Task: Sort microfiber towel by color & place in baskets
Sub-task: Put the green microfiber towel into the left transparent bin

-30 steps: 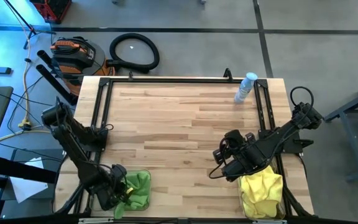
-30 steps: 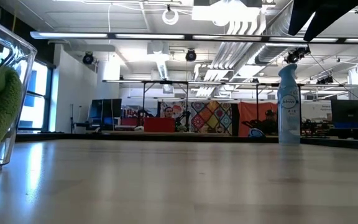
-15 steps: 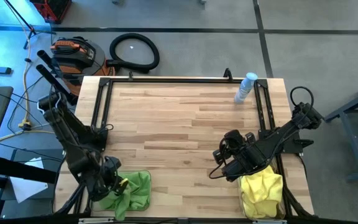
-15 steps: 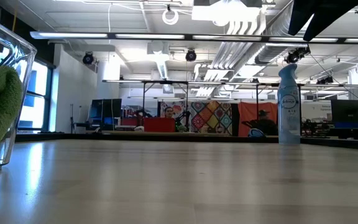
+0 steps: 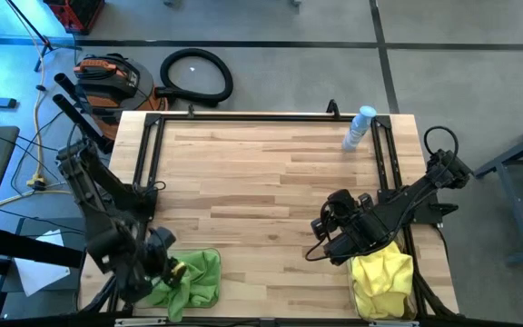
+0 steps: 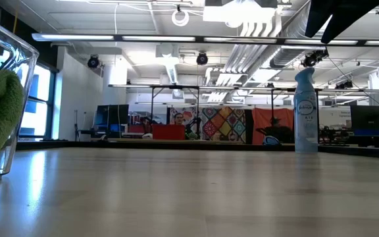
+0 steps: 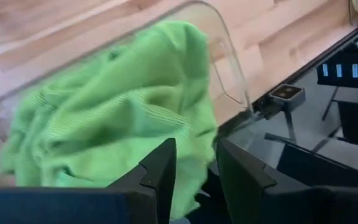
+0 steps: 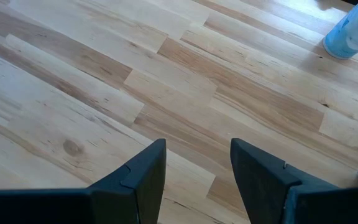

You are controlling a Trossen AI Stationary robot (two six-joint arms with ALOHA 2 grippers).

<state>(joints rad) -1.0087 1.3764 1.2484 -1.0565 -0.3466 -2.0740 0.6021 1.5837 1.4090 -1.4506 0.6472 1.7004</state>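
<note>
Your left gripper [image 7: 194,171] hangs open and empty over the fuzzy lime-green microfiber towels [image 5: 193,277] in the clear plastic basket [image 7: 225,53]. One fold drapes the rim; snag it and it spills. The right gripper [image 8: 197,168] waits open, beside the yellow towels [image 5: 381,277].

Left pincer [image 7: 194,171] and right pincer [image 8: 197,165] both parted.

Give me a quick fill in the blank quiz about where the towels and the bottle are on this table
1. The towels in the left basket are ____.
2. The basket under the right arm holds ____ towels.
3. The bottle stands at the table's far ____ corner.
4. The right gripper looks down on bare ____.

Missing words: green; yellow; right; wood
</note>
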